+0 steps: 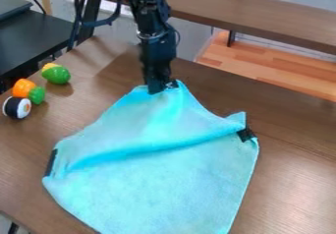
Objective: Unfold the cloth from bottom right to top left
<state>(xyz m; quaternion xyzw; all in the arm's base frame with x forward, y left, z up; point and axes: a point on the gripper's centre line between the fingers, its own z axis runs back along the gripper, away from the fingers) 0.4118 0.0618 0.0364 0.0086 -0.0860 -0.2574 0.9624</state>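
Camera view: the black gripper (157, 87) pinches the far corner of the light-blue cloth (164, 174), which spreads over the front middle of the wooden table (289, 166). A raised crease slants across it between the dark side patches (51, 163) (246, 133). Best to keep that pinch firm, draw the corner low and slowly toward the top left until the crease flattens, then lower it before letting go; lifting high could drag the whole cloth.

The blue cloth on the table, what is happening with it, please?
The robot's gripper holds the blue cloth at its far end. Most of the cloth is spread over the brown table, but a raised fold runs across its middle, so it does not lie flat.
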